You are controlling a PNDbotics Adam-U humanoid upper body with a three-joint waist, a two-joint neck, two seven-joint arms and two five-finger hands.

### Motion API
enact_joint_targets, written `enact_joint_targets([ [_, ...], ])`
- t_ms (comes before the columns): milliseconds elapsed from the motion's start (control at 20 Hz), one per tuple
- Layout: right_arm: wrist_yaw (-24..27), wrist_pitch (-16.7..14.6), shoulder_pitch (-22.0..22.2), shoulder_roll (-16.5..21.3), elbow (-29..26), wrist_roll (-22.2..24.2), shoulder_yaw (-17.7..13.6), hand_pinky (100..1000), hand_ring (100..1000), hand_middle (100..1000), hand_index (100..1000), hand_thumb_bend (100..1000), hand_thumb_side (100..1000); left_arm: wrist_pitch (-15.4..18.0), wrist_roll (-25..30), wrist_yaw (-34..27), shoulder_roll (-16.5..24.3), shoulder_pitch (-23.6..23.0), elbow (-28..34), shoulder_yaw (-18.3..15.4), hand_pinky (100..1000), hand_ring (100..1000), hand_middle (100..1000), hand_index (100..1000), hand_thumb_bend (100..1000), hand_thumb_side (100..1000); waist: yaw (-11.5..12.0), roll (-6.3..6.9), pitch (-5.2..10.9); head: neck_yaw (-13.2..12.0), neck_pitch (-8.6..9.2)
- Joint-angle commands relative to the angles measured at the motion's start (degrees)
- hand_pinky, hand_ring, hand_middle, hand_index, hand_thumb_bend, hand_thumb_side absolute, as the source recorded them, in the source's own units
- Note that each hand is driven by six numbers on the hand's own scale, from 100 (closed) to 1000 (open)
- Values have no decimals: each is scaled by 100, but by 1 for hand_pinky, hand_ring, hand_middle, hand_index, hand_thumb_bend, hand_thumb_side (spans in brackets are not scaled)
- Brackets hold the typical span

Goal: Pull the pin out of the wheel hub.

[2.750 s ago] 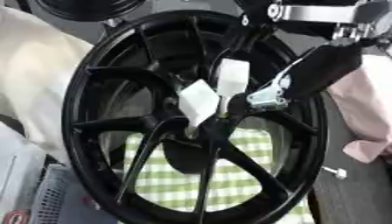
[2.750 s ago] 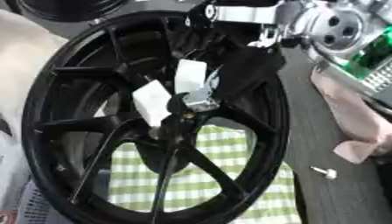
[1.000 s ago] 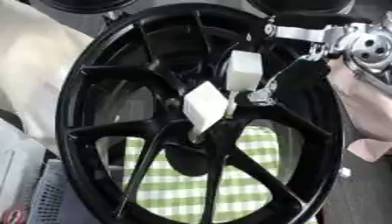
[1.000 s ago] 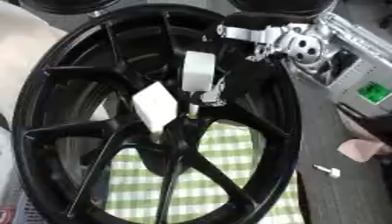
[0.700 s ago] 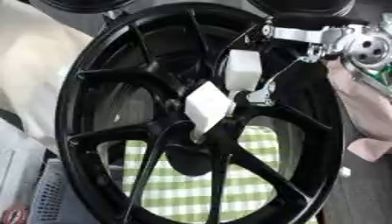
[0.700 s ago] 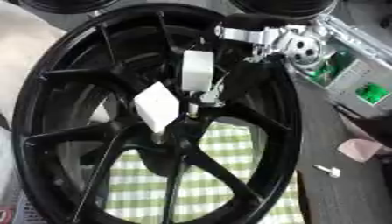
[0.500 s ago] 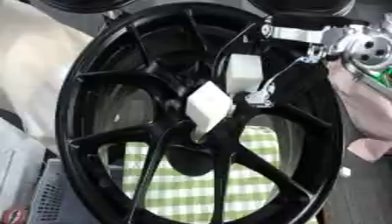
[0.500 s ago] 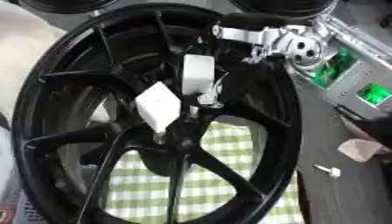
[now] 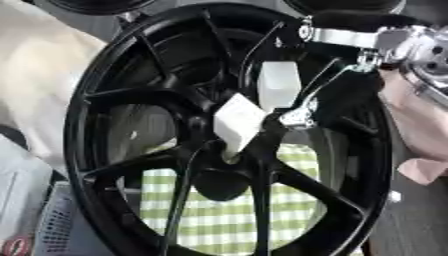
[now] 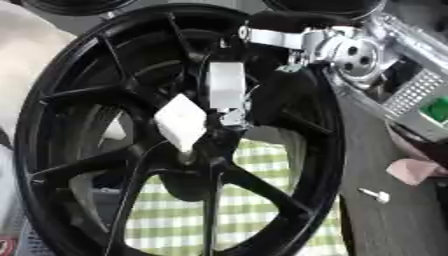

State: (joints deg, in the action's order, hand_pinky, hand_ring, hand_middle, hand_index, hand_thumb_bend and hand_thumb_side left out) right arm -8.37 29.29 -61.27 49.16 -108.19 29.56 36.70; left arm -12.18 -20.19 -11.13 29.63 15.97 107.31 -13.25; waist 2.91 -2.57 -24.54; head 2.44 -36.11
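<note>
At the hub of the black wheel (image 9: 219, 135), which stands on the green-checked cloth (image 9: 227, 220) on the desk, the right hand (image 9: 289, 107) has black fingers (image 9: 238, 120) wide open; the pin's white head can be made out between them. Risk: an off-axis pull may slip the fingers or tip the wheel. Left hand not visible

Your wheel hub (image 9: 131, 125) looked like black painted metal, smooth and glossy, with pale sheen along its spokes. Under it lay a green-and-white checked cloth (image 9: 227, 220), matt and woven. Your right hand (image 9: 289, 107) showed matt black (the wrist joint (image 10: 350, 50) was bright, brushed silver metal). The counter (image 10: 394, 225) looked dark and matt.
</note>
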Motion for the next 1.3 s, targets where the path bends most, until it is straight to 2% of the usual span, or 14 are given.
enact_joint_targets([
  [50, -24, 9, -82, 145, -1, -14, -87, 836, 733, 612, 728, 419, 258, 0, 28, 22, 82, 34, 82, -51, 687, 660, 604, 707, 848, 492, 3, 32, 168, -6, 75],
  [200, -14, -15, -90, 140, 26, -19, -92, 834, 719, 592, 719, 399, 237, 0, 32, 26, 84, 36, 84, -51, 688, 660, 605, 707, 846, 492, 6, 36, 174, -8, 89],
  [300, -2, -28, -92, 140, 31, -17, -94, 829, 700, 568, 707, 366, 173, 0, 35, 27, 85, 36, 83, -49, 688, 660, 605, 707, 844, 492, 6, 37, 179, -2, 98],
  [500, 36, -40, -96, 133, 39, -21, -93, 823, 675, 512, 666, 316, 106, 0, 41, 24, 84, 36, 77, -44, 689, 661, 605, 707, 841, 494, 4, 42, 188, 19, 107],
  [850, 131, -97, -89, 156, -20, -39, -171, 822, 640, 442, 595, 274, 100, 0, 46, 25, 90, 32, 71, -42, 690, 662, 606, 707, 837, 495, -2, 44, 225, 39, 68],
  [1000, 255, -142, -54, 204, -92, -63, -326, 822, 628, 439, 587, 300, 100, 5, 43, 30, 99, 30, 77, -45, 691, 662, 606, 707, 835, 497, -10, 42, 258, 38, 39],
  [1300, 491, -217, 23, 300, -170, -139, -867, 830, 618, 422, 565, 315, 100, 6, 39, 36, 111, 22, 80, -50, 692, 662, 606, 708, 832, 499, -36, 34, 348, 27, -28],
])
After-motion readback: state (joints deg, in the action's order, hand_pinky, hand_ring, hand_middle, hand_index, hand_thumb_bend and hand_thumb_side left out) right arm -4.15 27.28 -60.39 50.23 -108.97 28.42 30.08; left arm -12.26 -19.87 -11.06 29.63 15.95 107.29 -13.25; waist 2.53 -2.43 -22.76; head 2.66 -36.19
